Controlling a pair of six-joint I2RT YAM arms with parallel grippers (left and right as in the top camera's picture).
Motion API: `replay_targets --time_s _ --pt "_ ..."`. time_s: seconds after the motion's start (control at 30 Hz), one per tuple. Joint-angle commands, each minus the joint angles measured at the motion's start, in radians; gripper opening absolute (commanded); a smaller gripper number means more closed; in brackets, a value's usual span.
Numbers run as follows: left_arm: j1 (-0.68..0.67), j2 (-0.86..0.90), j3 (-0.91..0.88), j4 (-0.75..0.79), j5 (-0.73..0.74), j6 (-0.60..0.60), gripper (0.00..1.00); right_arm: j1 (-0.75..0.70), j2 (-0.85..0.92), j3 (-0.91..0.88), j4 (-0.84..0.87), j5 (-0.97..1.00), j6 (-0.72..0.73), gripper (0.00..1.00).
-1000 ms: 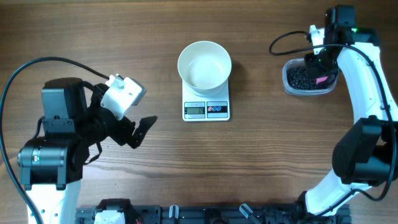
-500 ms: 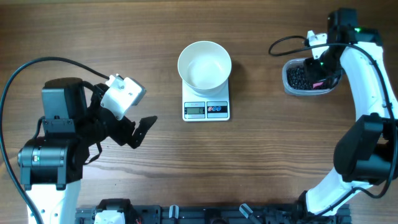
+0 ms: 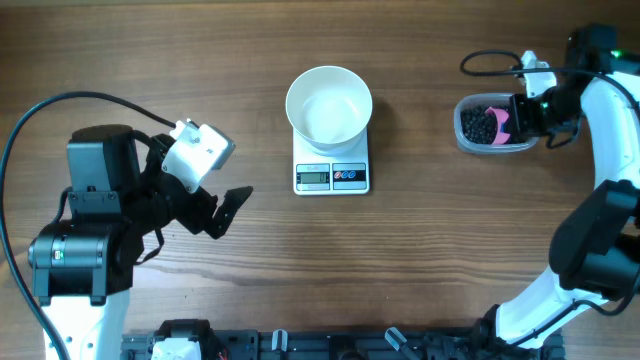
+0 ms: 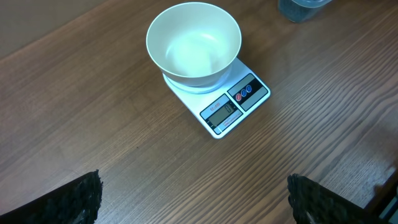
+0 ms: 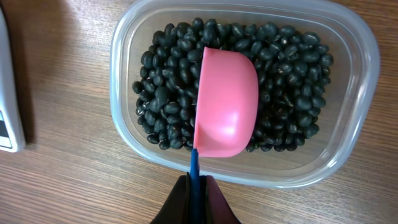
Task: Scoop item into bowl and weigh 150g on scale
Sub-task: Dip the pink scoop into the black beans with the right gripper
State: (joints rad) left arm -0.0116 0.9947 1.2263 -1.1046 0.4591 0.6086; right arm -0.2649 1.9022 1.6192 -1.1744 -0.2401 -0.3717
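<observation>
Black beans (image 5: 161, 99), too many to count, lie as a loose heap in one clear plastic tub (image 5: 118, 81) at the right side of the wooden worktop (image 3: 430, 260); none are in the bowl.

At far left, the left end effector (image 4: 194, 196) hangs with its two fingers spread wide and nothing between them, well apart from everything else.

In the middle stands one white digital scale (image 3: 332, 176) with one grey display and three small buttons on its near edge. One round white bowl (image 3: 329, 105) sits on the scale's platform, upright and bare inside.

At the right, the right end effector (image 5: 196, 180) has its fingers pressed together on the thin blue handle (image 5: 194, 165) of one pink scoop (image 5: 227, 118). The handle's long axis runs straight out from the fingers into the tub, and the scoop's head rests among the beans near the tub's middle. Its smooth pink face looks toward the wrist camera with no beans on it; whether that face is the hollow or the back cannot be told.

The right arm is much nearer the beans. The bowl lies to that arm's left, across open worktop, so a filled scoop would likely have to travel sideways and level to reach it.
</observation>
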Motion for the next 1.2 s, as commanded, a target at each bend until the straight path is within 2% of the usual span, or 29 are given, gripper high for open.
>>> replay_targets --time_s 0.0,0.57,1.17 --pt "0.005 -0.005 0.018 -0.001 0.019 0.016 1.00 -0.040 0.023 0.002 -0.007 -0.111 0.008 0.04" --pt "0.005 -0.005 0.018 -0.001 0.019 0.016 1.00 -0.112 0.105 -0.026 -0.021 -0.309 0.005 0.04" --pt "0.005 -0.005 0.018 -0.001 0.019 0.016 1.00 -0.337 0.104 -0.026 -0.093 -0.526 0.008 0.04"
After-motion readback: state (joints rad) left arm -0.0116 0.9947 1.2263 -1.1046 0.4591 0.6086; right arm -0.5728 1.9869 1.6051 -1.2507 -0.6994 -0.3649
